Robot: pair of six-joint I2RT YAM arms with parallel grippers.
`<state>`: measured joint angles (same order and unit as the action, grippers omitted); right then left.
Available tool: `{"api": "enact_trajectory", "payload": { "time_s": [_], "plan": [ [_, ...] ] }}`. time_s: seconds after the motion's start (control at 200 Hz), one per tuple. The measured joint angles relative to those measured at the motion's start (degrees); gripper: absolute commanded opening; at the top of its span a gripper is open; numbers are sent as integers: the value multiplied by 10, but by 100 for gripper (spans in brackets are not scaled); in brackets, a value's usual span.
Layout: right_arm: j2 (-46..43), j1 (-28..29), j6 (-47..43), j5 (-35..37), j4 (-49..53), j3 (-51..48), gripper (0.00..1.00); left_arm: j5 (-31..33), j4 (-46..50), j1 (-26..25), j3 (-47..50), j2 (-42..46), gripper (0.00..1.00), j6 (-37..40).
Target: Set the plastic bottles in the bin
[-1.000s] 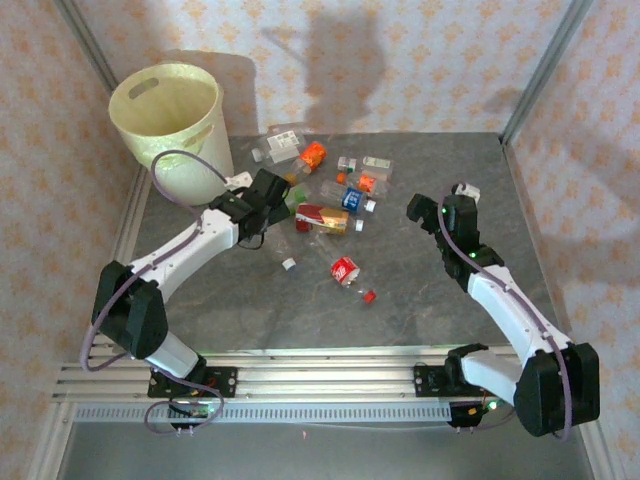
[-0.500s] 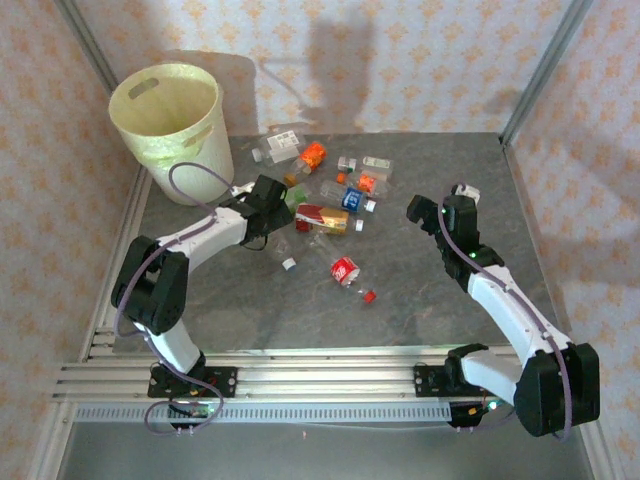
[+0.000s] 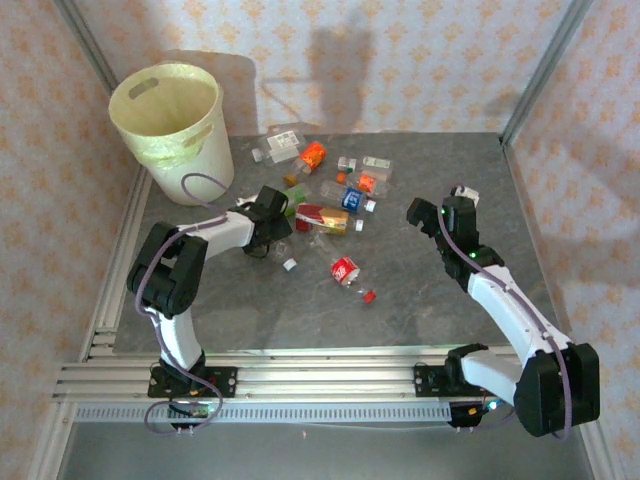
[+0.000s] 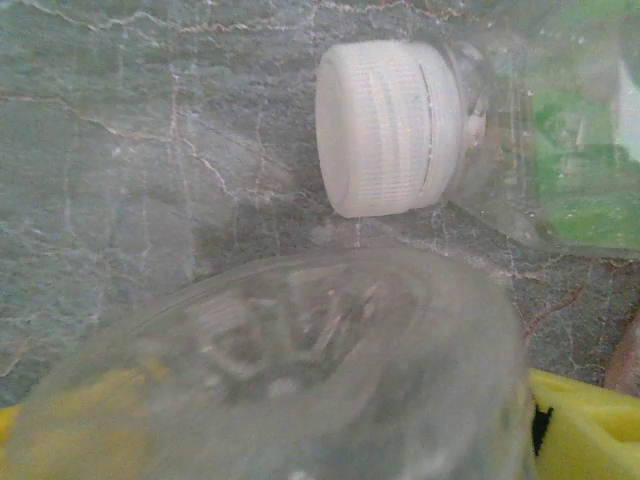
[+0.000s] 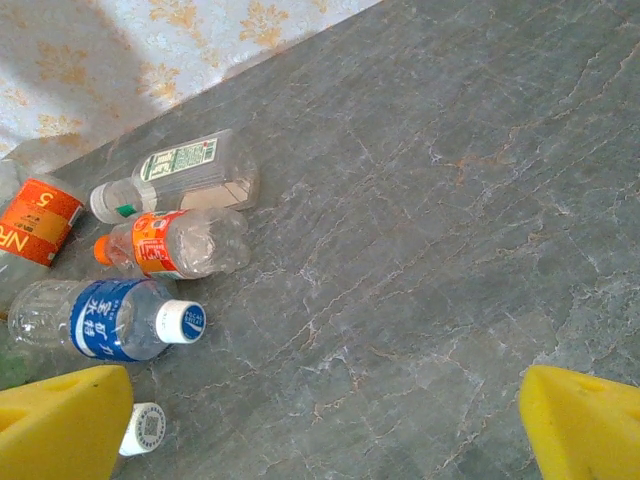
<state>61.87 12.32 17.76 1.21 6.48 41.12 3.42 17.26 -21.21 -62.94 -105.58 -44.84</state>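
Plastic bottles [image 3: 351,198] lie scattered in a loose cluster on the far middle of the grey worktop [image 3: 420,300]. The bin [image 3: 165,110] stands at the far left corner, lined with a pale yellow-green bag. A red-labelled bottle [image 3: 343,268] lies apart from the cluster, nearer the arm bases. A small red cap [image 3: 368,296] is on its neck and a small white cap [image 3: 289,264] is off to its left.

The left end effector [image 3: 272,215] is down low at the left edge of the cluster. In the left wrist view a clear bottle [image 4: 280,370] sits between its yellow pads [image 4: 590,435], and the bottle's blurred, rounded body fills the gap. The jaws stand wide, but whether the pads actually press on the bottle cannot be told. Just beyond it a green-labelled bottle [image 4: 580,150] lies on its side, its ribbed white cap [image 4: 385,130] pointing left.

The right end effector [image 3: 418,210] hovers to the right of the cluster, clear of the bottles. It is spread wide, with nothing between its own yellow tips [image 5: 65,420]. Ahead of it, in the right wrist view, three bottles lie on their sides near one another: a blue-labelled bottle [image 5: 110,320] with a white cap, an orange-labelled bottle [image 5: 170,243] with an orange cap, and a white-labelled bottle [image 5: 185,170]. The printed cap [image 5: 140,428] of another bottle shows just beside the left tip.
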Motion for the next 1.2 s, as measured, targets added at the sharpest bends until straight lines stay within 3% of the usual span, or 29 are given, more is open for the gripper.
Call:
{"api": "enact_trajectory", "payload": {
  "time_s": [0.24, 0.43, 0.861, 1.201],
  "plan": [
    [0, 0, 0, -6, 0, 0, 99, -1, -2, 0, -3, -4, 79, 4],
    [4, 0, 0, -11, 0, 0, 99, -7, -4, 0, -3, -3, 67, 14],
    [8, 0, 1, -15, 2, 2, 99, -12, -3, -1, -3, 2, 56, 34],
    [14, 0, 2, -21, 2, 8, 99, 7, 14, -15, -16, 91, 52, 60]
  ]
}}
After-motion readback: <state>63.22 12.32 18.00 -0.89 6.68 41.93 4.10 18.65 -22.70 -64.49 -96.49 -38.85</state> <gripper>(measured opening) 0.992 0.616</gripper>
